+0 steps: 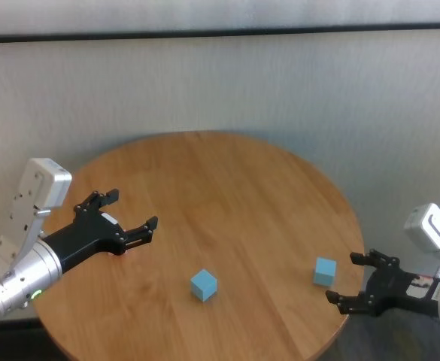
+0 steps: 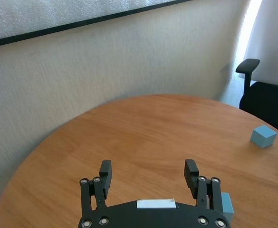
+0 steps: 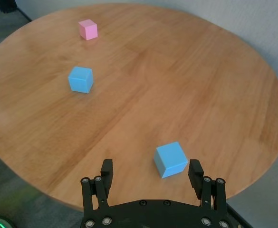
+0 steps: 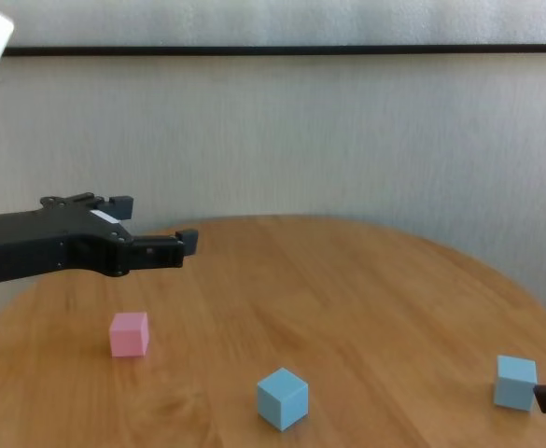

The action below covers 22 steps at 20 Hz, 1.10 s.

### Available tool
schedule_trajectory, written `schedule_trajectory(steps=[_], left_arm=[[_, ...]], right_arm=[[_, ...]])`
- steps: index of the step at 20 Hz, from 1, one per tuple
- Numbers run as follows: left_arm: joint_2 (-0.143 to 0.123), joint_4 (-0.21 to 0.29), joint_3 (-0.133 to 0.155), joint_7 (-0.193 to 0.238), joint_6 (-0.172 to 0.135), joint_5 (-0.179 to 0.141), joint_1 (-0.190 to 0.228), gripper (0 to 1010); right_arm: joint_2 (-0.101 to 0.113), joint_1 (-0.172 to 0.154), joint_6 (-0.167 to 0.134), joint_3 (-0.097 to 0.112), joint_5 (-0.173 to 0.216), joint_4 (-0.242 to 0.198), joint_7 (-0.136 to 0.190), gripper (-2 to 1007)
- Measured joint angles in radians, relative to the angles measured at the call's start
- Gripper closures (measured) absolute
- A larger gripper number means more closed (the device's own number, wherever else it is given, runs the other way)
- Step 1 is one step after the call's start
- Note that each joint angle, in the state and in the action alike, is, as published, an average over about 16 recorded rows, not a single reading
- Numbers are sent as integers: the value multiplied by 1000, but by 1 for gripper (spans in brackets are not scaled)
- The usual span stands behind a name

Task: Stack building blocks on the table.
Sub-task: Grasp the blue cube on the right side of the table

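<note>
Three building blocks lie apart on the round wooden table (image 1: 227,180). One light blue block (image 1: 203,285) sits near the front middle, and another light blue block (image 1: 325,271) lies close to the right rim. The pink block (image 4: 129,334) rests at the left, hidden by my left arm in the head view. My left gripper (image 1: 132,208) hovers open above the table's left side, over the pink block, holding nothing. My right gripper (image 1: 344,277) is open at the right rim, right beside the right blue block (image 3: 170,159), which lies just ahead of its fingers and untouched.
A pale wall (image 1: 220,83) runs close behind the table. A black office chair (image 2: 264,95) stands beyond the table's right side. The table's rim (image 1: 355,226) curves just under my right gripper.
</note>
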<state>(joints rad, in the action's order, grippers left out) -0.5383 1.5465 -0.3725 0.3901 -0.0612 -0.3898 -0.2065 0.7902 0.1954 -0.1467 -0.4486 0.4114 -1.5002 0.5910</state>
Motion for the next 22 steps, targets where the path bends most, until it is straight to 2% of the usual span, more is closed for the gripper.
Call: schedule_trajectory(steps=[10, 22], left_arm=[[1, -1, -1, -1, -1, 1, -1, 11], [1, -2, -1, -2, -1, 1, -1, 11]], right_arm=[[-51, 87, 28, -32, -62, 128, 69, 4], [-113, 179, 58, -69, -118, 261, 125, 4]])
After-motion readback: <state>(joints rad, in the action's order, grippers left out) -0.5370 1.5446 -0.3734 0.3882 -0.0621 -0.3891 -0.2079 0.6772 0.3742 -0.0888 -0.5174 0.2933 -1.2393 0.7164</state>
